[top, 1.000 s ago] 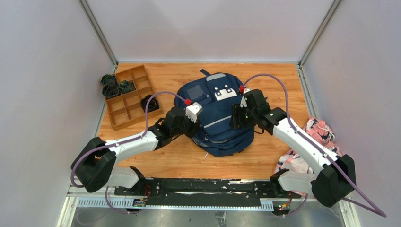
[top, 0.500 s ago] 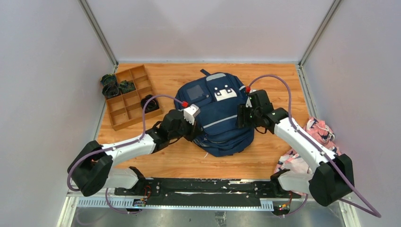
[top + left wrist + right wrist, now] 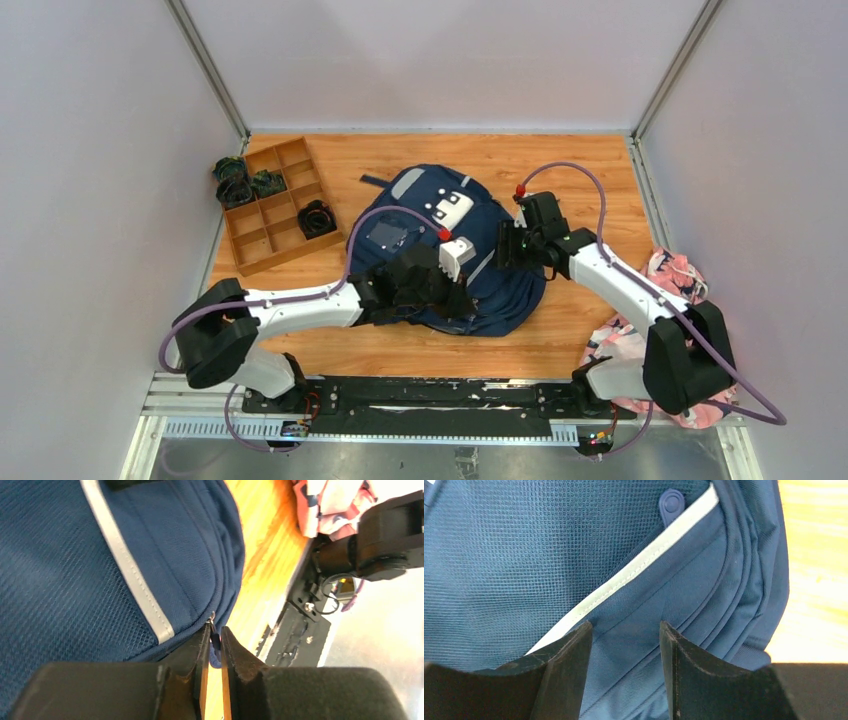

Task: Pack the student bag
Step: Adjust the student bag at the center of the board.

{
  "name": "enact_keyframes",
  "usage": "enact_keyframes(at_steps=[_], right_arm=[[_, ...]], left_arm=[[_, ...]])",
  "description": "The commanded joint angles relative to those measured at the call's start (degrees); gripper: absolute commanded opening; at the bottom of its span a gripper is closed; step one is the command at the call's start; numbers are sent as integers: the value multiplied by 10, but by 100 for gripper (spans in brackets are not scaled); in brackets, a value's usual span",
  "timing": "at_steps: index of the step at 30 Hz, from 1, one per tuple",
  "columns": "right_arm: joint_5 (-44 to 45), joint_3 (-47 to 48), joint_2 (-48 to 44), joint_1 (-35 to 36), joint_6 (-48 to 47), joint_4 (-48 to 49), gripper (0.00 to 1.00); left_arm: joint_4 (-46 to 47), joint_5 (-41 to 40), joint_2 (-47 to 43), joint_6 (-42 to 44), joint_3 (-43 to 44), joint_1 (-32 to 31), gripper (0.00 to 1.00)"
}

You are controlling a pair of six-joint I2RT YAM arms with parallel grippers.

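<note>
Black mounting rail is seen along the near edge of the wooden counter, with both arm bases bolted to it. Just beside the right base, a pink-and-navy patterned cloth is bunched at the counter's right edge. The student bag, a navy backpack, is laid flat near the middle of the counter, turned so that its top points to the far left, and it is reached by both arms. The left gripper is set at the bag's near rim, where it is closed to a narrow slit on the zipper pull; the small blue tab is pinched between the two fingers just below the metal slider. The right gripper is placed against the bag's right side with its fingers moderately apart; navy fabric is seen between them, but nothing is clamped. A light grey stripe is seen running diagonally across the fabric just beyond those fingers. Farther off, at the far left, a wooden divider tray is found well apart from the bag, with dark bundles held in some of its compartments.
</note>
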Motion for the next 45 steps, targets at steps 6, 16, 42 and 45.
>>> enact_keyframes(at_steps=[6, 16, 42, 45], right_arm=[[-24, 7, -117, 5, -20, -57, 60], [-26, -24, -196, 9, -28, -96, 60], [14, -159, -322, 183, 82, 11, 60], [27, -183, -314, 203, 104, 46, 59]], left_arm=[[-64, -79, -96, -24, 36, -11, 52], [-183, -135, -144, -249, 9, 41, 60], [4, -200, -51, -419, -33, 58, 32], [4, -198, -54, -420, -34, 62, 16]])
